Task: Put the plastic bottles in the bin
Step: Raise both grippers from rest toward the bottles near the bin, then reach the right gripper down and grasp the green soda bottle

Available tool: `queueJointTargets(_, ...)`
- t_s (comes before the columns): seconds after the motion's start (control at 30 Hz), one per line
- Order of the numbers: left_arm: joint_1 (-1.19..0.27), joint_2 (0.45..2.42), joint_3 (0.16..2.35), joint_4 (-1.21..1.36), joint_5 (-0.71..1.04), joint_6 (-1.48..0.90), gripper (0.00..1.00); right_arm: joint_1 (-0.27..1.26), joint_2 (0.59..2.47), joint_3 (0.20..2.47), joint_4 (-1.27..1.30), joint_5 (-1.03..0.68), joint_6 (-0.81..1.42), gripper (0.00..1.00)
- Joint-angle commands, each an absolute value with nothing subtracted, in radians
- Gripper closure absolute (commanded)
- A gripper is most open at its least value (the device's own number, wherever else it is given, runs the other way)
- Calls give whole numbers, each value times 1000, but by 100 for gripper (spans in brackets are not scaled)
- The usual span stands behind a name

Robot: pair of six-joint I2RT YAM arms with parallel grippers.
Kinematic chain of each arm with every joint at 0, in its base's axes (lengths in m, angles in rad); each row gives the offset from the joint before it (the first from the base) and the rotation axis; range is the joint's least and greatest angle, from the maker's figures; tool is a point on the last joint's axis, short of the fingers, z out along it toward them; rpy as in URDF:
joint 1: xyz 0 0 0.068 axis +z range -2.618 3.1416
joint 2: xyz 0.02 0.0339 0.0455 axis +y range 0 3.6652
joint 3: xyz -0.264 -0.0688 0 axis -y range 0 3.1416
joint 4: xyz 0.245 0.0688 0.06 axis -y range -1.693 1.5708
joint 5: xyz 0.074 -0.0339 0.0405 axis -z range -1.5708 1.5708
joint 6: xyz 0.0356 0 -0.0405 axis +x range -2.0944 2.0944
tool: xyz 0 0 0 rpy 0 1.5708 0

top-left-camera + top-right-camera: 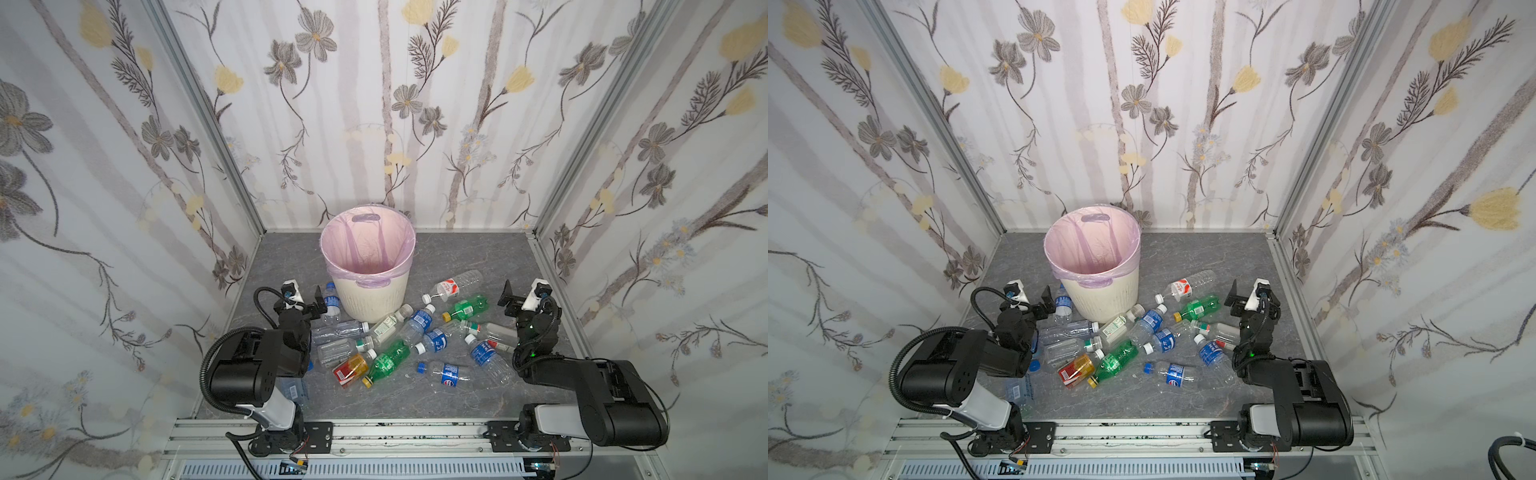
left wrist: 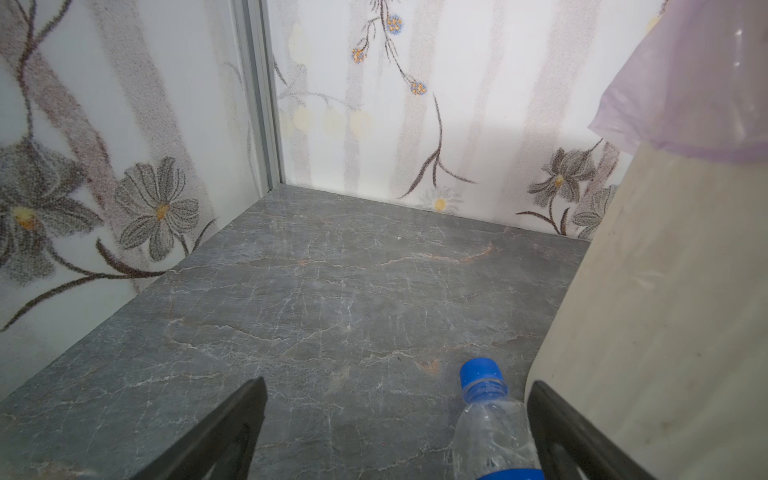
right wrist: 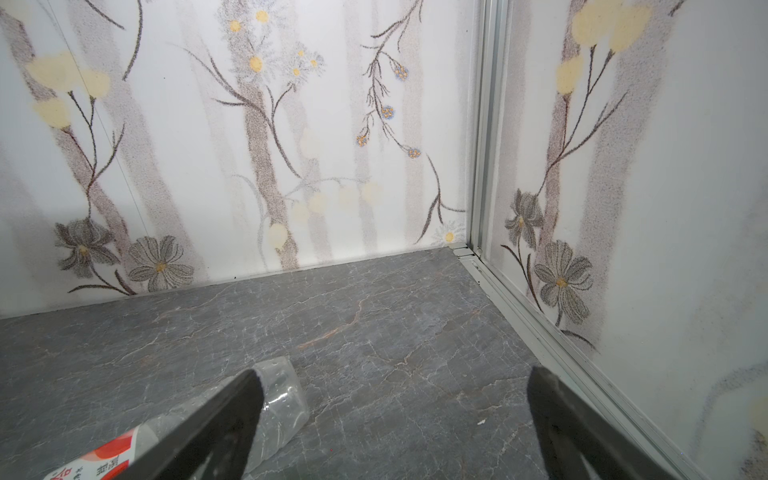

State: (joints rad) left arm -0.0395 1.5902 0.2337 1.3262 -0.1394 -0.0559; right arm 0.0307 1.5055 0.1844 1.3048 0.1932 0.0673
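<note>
The cream bin (image 1: pixel 370 301) (image 1: pixel 1105 300) with a pink liner stands at the back centre; only the liner shows inside. Several plastic bottles lie on the grey floor in front of it: two green (image 1: pixel 467 307) (image 1: pixel 388 359), an amber one (image 1: pixel 351 370), and blue-labelled ones (image 1: pixel 449 372). My left gripper (image 1: pixel 308 307) (image 2: pixel 397 384) is open beside the bin. A blue-capped clear bottle (image 1: pixel 331 303) (image 2: pixel 490 424) lies just inside its finger on the bin's side. My right gripper (image 1: pixel 521 299) (image 3: pixel 395 372) is open over bare floor, next to the base of a red-and-white-labelled bottle (image 1: pixel 455 284) (image 3: pixel 278 411).
Flowered walls close in the floor on three sides, with aluminium posts (image 1: pixel 208 112) at the back corners. A metal rail (image 1: pixel 395 434) carries both arm bases at the front. Another clear bottle (image 1: pixel 293 390) lies partly under the left arm. Bare floor (image 1: pixel 478 253) lies right of the bin.
</note>
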Motion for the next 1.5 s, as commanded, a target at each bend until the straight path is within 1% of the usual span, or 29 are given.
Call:
queueJointTargets(0.0,-38,1588,241,1344,-140,-55,0,32,1508,190,1330,200,62,0)
queueJointTargets(0.5,-38,1588,240,1344,-140,-55,0,31,1506,189,1330,201,61,0)
queueJointTargets(0.6,-38,1588,240,1343,-140,-55,0,28,1507,199,1317,157,49,0)
queueJointTargets(0.73,-40,1543,230,1330,-184,-70,0,29,1468,208,1268,161,49,0)
queueJointTargets(0.8,-40,1487,229,1281,-192,-74,0,29,1417,229,1185,177,51,0)
queueJointTargets(0.97,-40,1350,272,1068,-219,-101,0,31,1274,345,808,220,51,0)
queueJointTargets(1.1,-47,1263,334,882,-250,-123,0,31,1199,409,645,229,58,0)
queueJointTargets(1.27,-54,1172,423,649,-268,-163,0,34,1204,588,342,195,99,0)
queueJointTargets(1.47,-68,1126,526,396,-248,-244,0,51,1233,733,116,171,170,1)
